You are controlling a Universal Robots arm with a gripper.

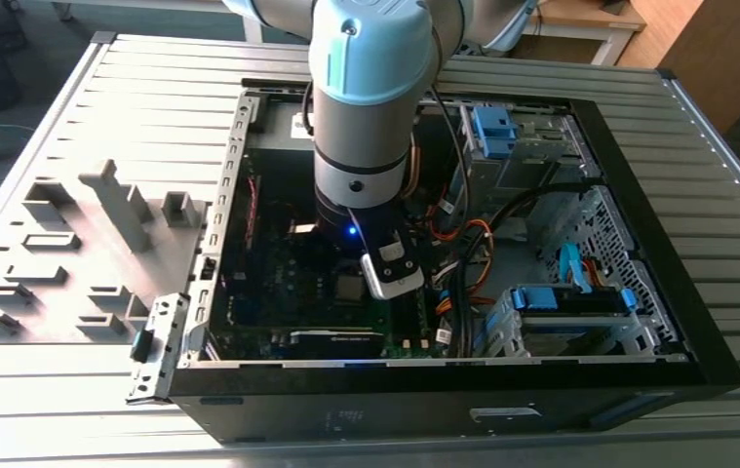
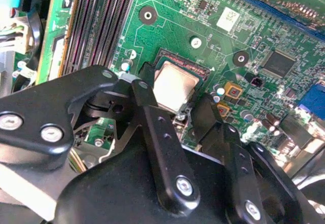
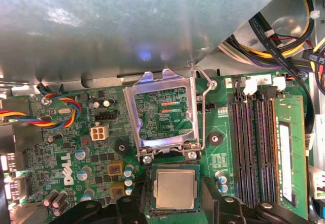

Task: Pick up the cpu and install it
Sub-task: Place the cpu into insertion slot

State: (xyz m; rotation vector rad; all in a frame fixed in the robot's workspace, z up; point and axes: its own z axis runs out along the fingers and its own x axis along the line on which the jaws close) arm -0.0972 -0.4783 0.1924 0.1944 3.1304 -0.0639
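The small flat square cpu [image 3: 175,188] with its dull silver metal top lies level inside the dark square socket [image 3: 175,167] on the green motherboard [image 3: 61,148], and in the second wrist view the same cpu [image 2: 175,84] looks seated within the socket's walls. The black metal claw [image 3: 175,206] hangs directly over it, partly closed: its two black fingers [image 3: 216,198] stand spread to either side of the socket, each just beside the chip and not pressing on its edges. The silver hinged load plate [image 3: 160,109] is swung up and open next to the socket, showing bare board through its window, and the thin wire retention lever [image 3: 203,107] is raised along its side. Black memory slots [image 3: 249,142] run beside the socket, with a green memory module [image 3: 289,158] in the slot farthest from the socket. A bundle of red, blue and yellow wires [image 3: 56,112] plugs into the board near the metal wall. In the exterior view the grey robot arm with a pale blue cap [image 1: 363,127] reaches straight down into the open black computer case [image 1: 681,375], which lies flat on the ribbed aluminium counter [image 1: 84,409]; a grey slotted parts fixture [image 1: 70,263] sits on the counter towards the exterior view's left.
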